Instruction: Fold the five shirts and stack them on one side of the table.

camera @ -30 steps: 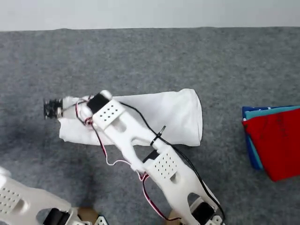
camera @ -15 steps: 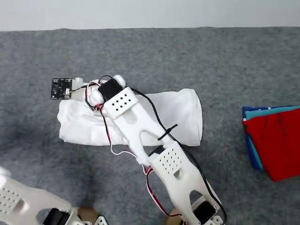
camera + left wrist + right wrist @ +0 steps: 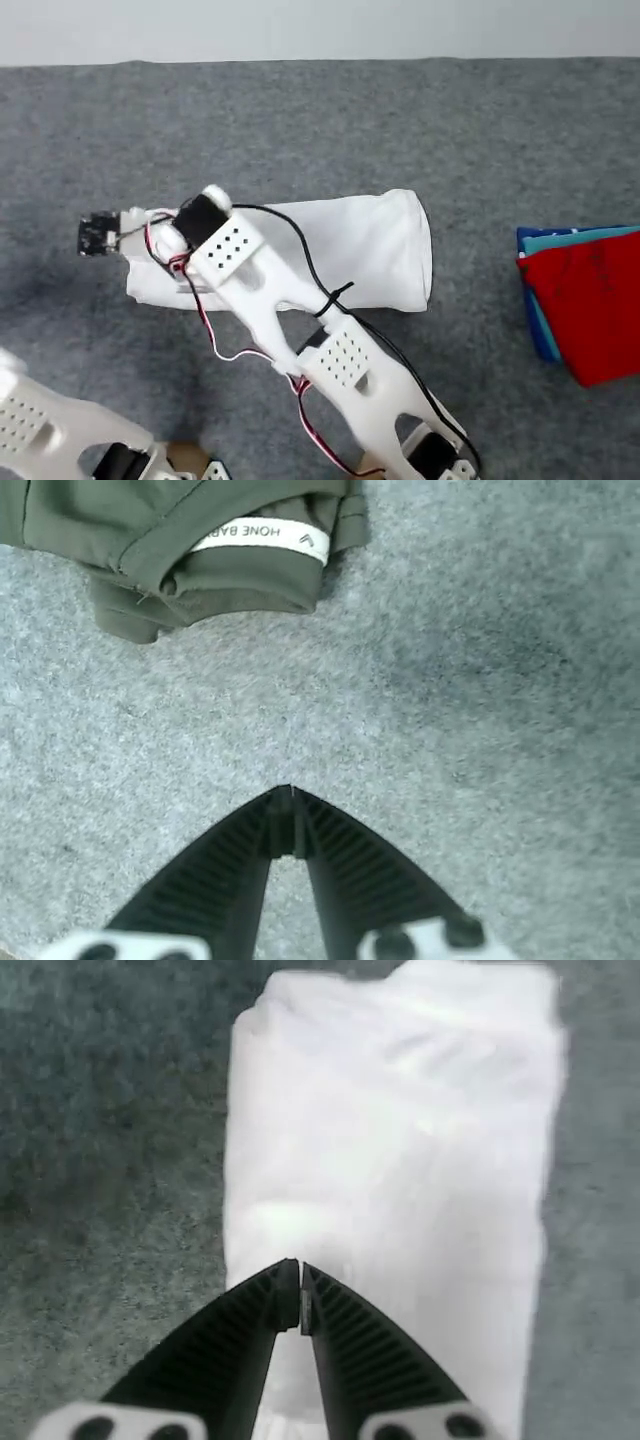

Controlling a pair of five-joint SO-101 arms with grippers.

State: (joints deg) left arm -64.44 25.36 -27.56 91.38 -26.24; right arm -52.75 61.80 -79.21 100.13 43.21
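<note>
Red and blue folded shirts [image 3: 585, 300] are stacked at the grey table [image 3: 300, 120] edge. White cloth shirt [image 3: 340, 250] mid-table, part-folded, right gripper [image 3: 291, 1300] closed over its end. Crumpled olive shirt [image 3: 190, 540] awaits folding, near the closed, empty left gripper [image 3: 291, 825].

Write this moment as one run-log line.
right gripper: shut, over white shirt | left gripper: shut, apart from dark green shirt | red-topped stack: untouched

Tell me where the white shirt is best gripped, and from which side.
On the white shirt, probably the short end under the right gripper, pinched from above. It lies flat as a long folded strip, so that narrow edge gathers the layers.
</note>
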